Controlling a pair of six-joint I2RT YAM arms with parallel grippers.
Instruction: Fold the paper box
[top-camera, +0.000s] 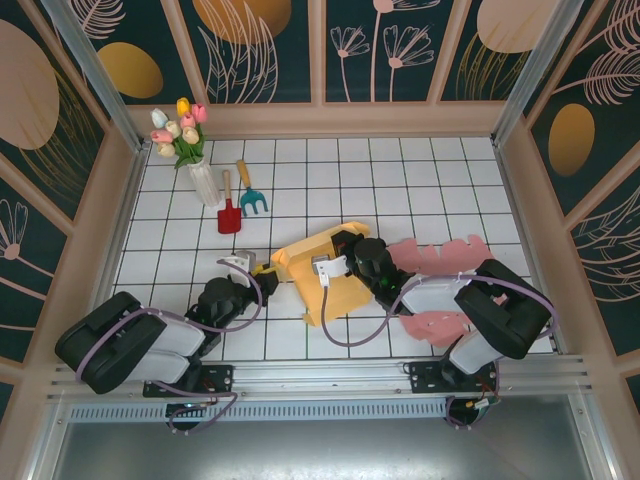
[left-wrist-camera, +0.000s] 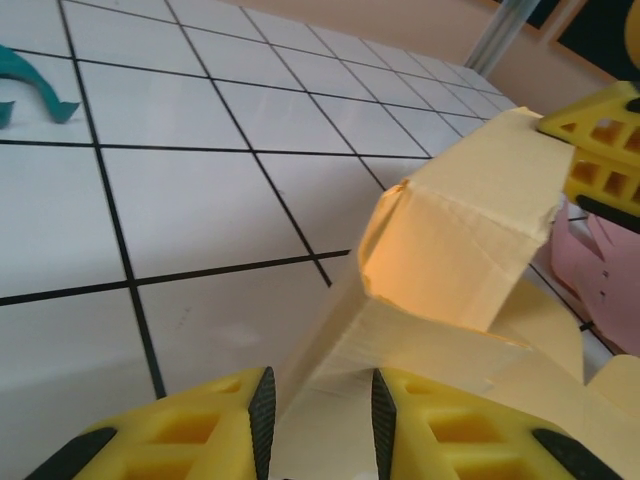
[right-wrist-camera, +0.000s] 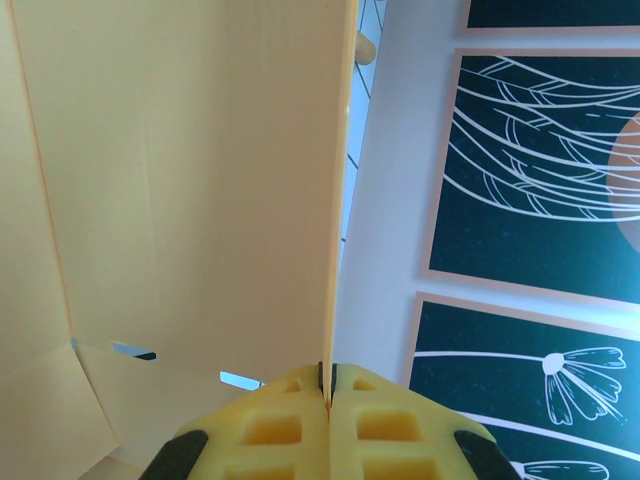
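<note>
The yellow paper box (top-camera: 335, 295) lies partly folded in the middle of the tiled table, one panel raised. My left gripper (top-camera: 268, 275) is at the box's left corner. In the left wrist view a folded wall of the paper box (left-wrist-camera: 460, 230) runs down between the pads, and the left gripper (left-wrist-camera: 322, 400) is part open. My right gripper (top-camera: 338, 243) reaches in from the right over the box's far edge. In the right wrist view the right gripper (right-wrist-camera: 329, 375) is shut on the thin edge of an upright panel of the paper box (right-wrist-camera: 200, 180).
Pink paper sheets (top-camera: 445, 255) lie right of the box, under the right arm. A vase of tulips (top-camera: 195, 150), a red shovel (top-camera: 229, 210) and a teal rake (top-camera: 250, 195) stand at the back left. Wooden walls enclose the table.
</note>
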